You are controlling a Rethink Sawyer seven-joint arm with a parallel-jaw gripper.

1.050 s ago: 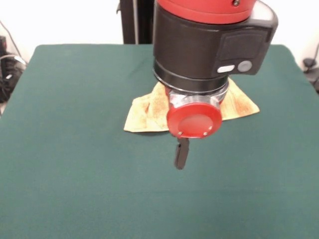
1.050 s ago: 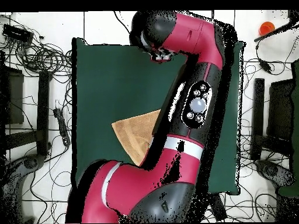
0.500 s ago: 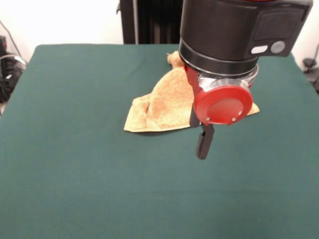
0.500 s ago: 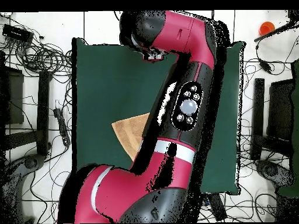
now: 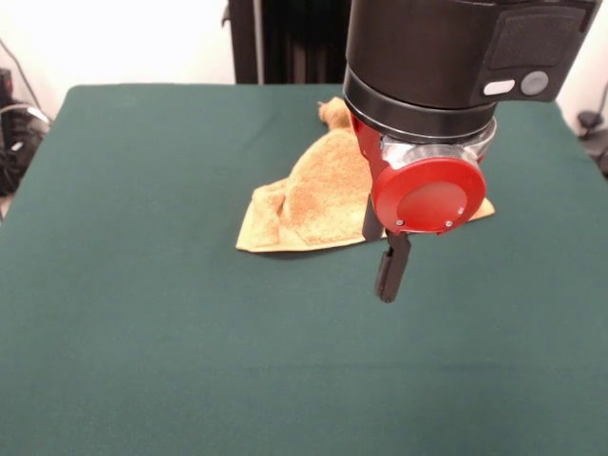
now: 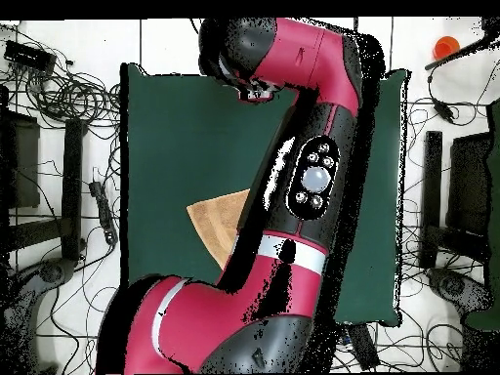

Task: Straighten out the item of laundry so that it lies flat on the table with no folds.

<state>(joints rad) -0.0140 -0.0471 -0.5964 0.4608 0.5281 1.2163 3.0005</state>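
Right, you're looking at one towel, and it is lying bunched near the far middle of the table, nowhere near flat yet. From the front you're seeing it folded over itself, with a puckered lump at its left corner, a raised tip poking up at the far end beside the arm's black housing, and a strip of its right edge peeking out past the red cap of the wrist. From overhead you're getting only a tan triangle of it, since the arm is covering the rest. So, judging by how it lies, the real work is all waiting for you: the fold needs opening, the corners need drawing apart, and the pile needs settling down onto the green cloth. The gripper is hanging in front of the towel's near edge, over bare table as far as the front view tells, and you're seeing both dark fingers dangling below the wrist (the jaws are wide open). Nothing seems to be hanging from those fingers. Counting up for you: one towel, one table, one arm with one gripper, and nothing else sitting on the green surface.
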